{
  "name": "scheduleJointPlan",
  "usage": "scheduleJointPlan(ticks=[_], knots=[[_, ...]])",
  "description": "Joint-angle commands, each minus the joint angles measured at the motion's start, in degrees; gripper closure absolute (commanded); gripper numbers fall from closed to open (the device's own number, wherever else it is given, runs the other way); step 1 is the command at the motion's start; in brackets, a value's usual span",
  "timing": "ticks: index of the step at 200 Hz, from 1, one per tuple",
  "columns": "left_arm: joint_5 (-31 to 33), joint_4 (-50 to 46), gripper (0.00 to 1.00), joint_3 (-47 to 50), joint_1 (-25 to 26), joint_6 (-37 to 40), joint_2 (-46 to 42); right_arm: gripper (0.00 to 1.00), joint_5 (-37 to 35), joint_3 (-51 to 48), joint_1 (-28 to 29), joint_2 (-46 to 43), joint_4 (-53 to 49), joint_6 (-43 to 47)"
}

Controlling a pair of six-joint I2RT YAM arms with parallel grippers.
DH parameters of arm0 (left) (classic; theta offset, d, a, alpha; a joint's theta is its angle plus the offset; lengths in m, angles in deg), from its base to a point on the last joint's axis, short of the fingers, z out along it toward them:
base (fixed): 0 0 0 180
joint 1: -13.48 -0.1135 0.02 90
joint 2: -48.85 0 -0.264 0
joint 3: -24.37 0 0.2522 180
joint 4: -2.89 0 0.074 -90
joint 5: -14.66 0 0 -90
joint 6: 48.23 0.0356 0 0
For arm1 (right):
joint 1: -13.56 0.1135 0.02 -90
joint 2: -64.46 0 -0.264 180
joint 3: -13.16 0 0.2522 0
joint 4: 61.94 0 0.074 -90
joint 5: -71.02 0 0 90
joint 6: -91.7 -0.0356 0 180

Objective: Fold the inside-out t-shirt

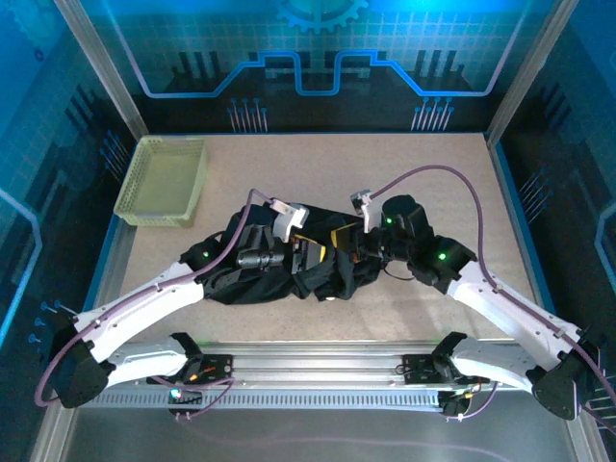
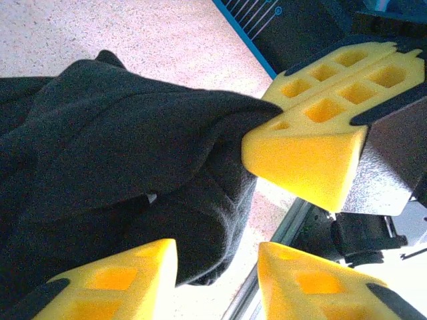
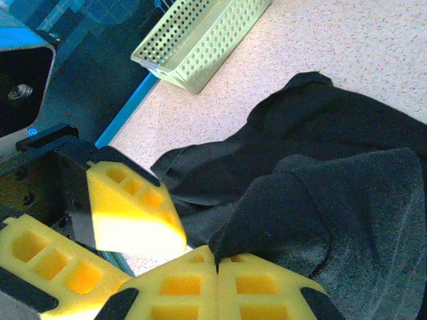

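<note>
Spreading step, I reckoned: my right hand (image 3: 217, 257) pinched the t-shirt (image 3: 333, 153), my left hand (image 2: 217, 252) gaped beside it and needed closing next.

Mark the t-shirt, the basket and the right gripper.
t-shirt (image 1: 274, 282): top view, bunched near fabric.
basket (image 1: 154, 218): top view, near wall.
right gripper (image 3: 217, 255): right wrist view, between its shut fingers.

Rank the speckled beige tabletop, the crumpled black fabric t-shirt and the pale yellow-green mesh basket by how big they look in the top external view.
Largest to smallest:
1. speckled beige tabletop
2. crumpled black fabric t-shirt, bunched in a heap
3. pale yellow-green mesh basket, clearly smaller than the heap
</note>
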Motion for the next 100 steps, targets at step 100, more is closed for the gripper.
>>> scheduleJointPlan(ticks=[100], knots=[[-2.54, 3.83, 0.87, -2.64, 0.65, -1.50, 4.55, 1.00, -0.26, 0.40, 2.64, -0.04, 1.64, 1.48]])
